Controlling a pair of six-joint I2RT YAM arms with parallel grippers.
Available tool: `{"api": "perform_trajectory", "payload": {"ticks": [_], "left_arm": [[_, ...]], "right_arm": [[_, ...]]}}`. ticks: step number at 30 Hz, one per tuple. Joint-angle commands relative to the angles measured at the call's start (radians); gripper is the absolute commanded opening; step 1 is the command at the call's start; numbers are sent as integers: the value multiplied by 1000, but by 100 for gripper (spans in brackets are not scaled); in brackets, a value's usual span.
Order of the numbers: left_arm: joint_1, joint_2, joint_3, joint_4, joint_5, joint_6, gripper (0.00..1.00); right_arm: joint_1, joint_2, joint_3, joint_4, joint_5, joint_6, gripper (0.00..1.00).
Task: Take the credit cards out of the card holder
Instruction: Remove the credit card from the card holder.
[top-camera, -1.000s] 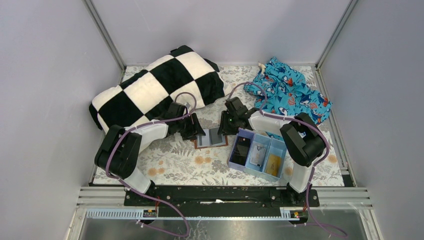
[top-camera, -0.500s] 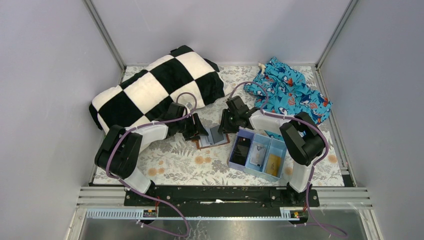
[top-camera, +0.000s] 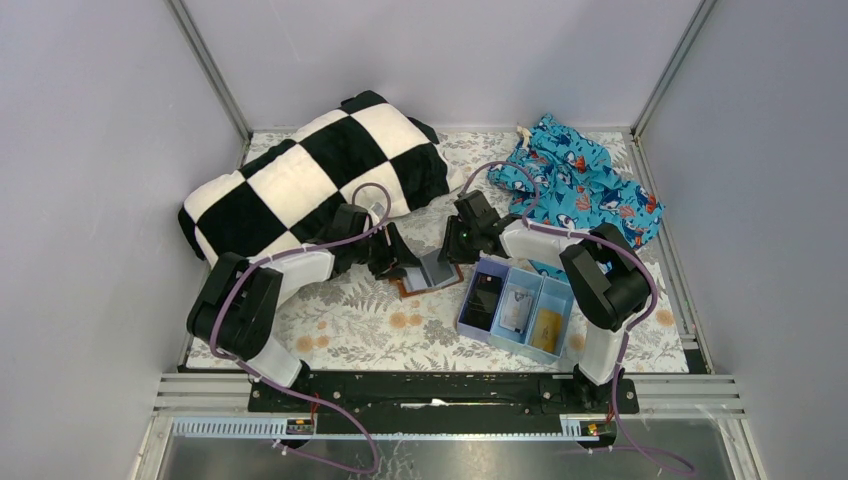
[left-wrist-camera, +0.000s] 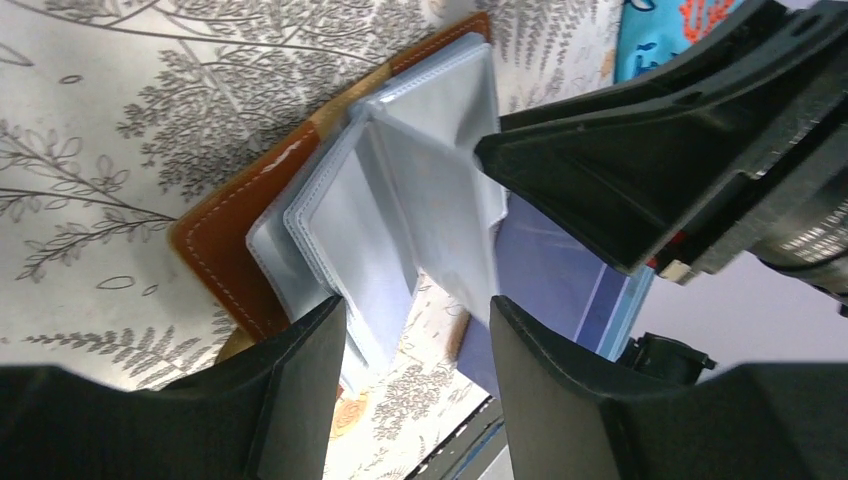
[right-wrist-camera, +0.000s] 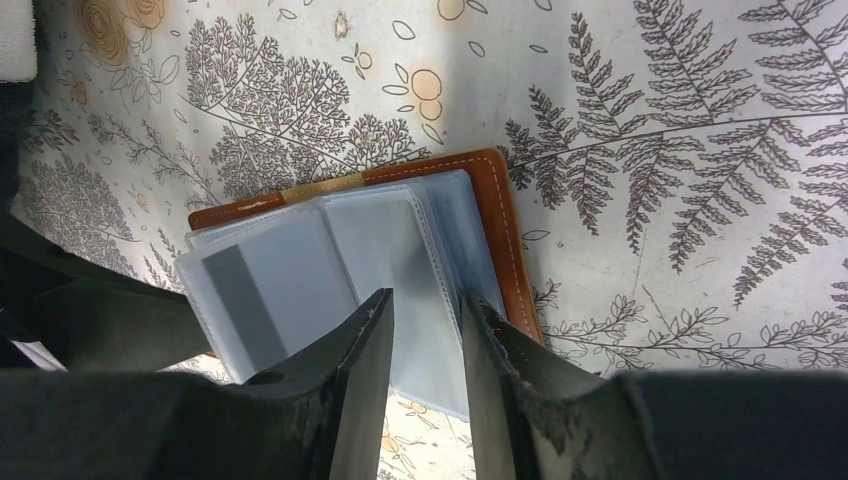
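Note:
The card holder (top-camera: 432, 272) is a brown leather wallet lying open on the floral cloth, its grey-blue sleeves fanned upward. In the left wrist view my left gripper (left-wrist-camera: 418, 330) is open, its jaws straddling the sleeves (left-wrist-camera: 400, 200) near the brown cover (left-wrist-camera: 225, 255). In the right wrist view my right gripper (right-wrist-camera: 425, 315) hangs over the sleeves (right-wrist-camera: 330, 260) with a narrow gap between its jaws, beside the brown edge (right-wrist-camera: 508, 240). I see no card in the sleeves. A pale card (top-camera: 516, 308) and an orange-gold card (top-camera: 546, 327) lie in the tray.
The light blue three-compartment tray (top-camera: 468, 325) stands just right of the wallet, with a black blocky item (top-camera: 485, 297) in its left slot. A black-and-white checkered pillow (top-camera: 310, 175) lies at the back left and a blue patterned cloth (top-camera: 585, 185) at the back right.
The wallet turned a little, and it shifted slightly right. Both grippers moved a little with it.

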Motion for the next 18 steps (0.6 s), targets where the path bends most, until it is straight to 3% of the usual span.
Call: {"api": "perform_trajectory", "payload": {"ticks": [1, 11, 18], "left_arm": [[-16, -41, 25, 194, 93, -54, 59], [-16, -16, 61, 197, 106, -54, 59], [-16, -5, 67, 185, 105, -41, 59]], "right_arm": [[23, 42, -29, 19, -72, 34, 37], [16, 3, -34, 0, -50, 34, 40], [1, -112, -101, 31, 34, 39, 41]]}}
